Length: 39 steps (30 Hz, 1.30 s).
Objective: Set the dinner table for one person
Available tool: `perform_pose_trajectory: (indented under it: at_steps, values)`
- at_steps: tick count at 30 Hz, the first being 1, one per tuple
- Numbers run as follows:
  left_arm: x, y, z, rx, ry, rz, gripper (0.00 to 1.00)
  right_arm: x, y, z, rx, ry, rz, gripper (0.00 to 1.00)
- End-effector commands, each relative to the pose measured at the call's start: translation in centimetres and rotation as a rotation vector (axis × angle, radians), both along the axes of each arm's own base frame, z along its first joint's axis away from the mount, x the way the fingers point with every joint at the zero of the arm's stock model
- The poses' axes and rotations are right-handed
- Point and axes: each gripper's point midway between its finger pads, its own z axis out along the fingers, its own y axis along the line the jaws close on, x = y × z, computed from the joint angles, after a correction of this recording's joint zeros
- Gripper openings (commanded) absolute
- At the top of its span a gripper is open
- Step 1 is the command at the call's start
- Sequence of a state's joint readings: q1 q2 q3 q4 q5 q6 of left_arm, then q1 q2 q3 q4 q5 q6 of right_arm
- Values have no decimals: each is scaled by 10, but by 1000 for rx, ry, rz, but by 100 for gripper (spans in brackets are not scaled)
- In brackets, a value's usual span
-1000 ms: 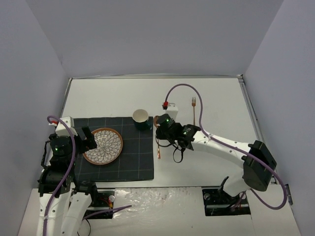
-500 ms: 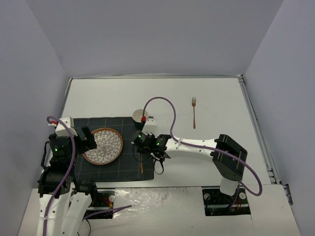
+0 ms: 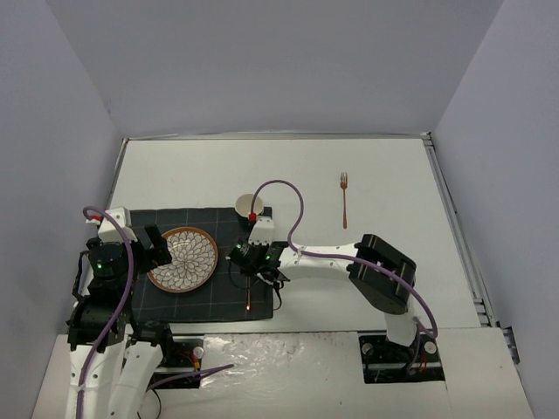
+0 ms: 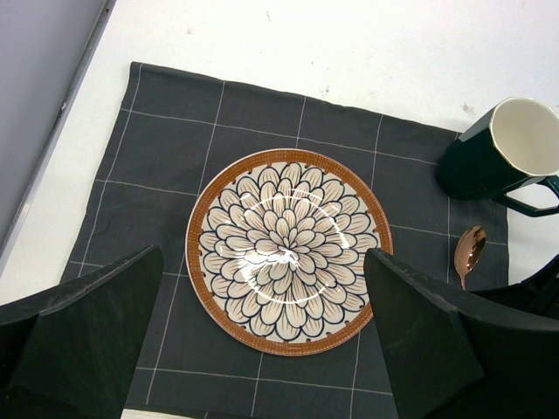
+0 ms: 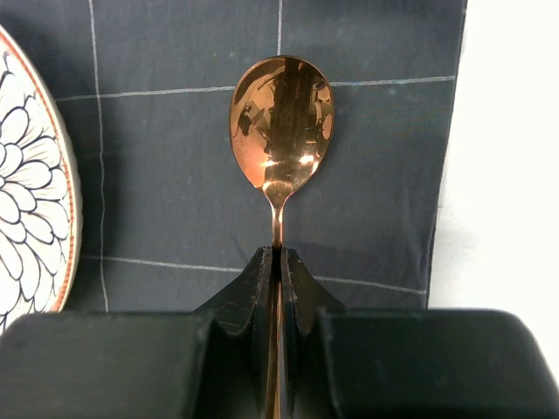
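1 dinner table (image 3: 201,175), large flat white rectangle, thin metal rails along the edges, level, enclosed by grey walls

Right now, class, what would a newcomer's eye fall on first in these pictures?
The flower-patterned plate with its brown rim stands out on the dark grid-lined placemat. Right of it, the right gripper is shut on a shiny copper spoon above the placemat, near a dark green mug. A lone fork lies far off on the white table.
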State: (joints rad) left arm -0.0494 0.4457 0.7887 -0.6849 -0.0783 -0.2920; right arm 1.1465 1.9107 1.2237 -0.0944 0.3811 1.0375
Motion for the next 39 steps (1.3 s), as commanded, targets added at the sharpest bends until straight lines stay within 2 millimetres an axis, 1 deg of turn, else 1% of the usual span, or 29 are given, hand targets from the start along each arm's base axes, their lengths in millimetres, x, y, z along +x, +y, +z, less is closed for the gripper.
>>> perform_pose_trajectory:
  at_steps: [1, 9, 15, 23, 33, 35, 39]
  values:
    - [6, 0, 13, -6, -50, 2, 97, 18, 15, 25, 65, -71, -62, 0]
    - [5, 0, 14, -7, -52, 0, 97, 21, 19, 17, 46, -71, -55, 0]
    - [5, 0, 13, -7, -52, -1, 97, 22, 21, 7, 21, -59, -34, 0]
    - [5, -1, 14, -8, -53, -2, 97, 24, 14, 7, 2, -73, -39, 0]
    - [5, -1, 13, -8, -52, -3, 97, 22, 14, 3, -12, -67, -24, 1]
    - [5, -1, 13, -7, -49, -2, 97, 21, 15, 1, -12, -61, -20, 6]
    - [5, -1, 13, -8, -50, -3, 97, 22, 16, 5, -6, -66, -16, 23]
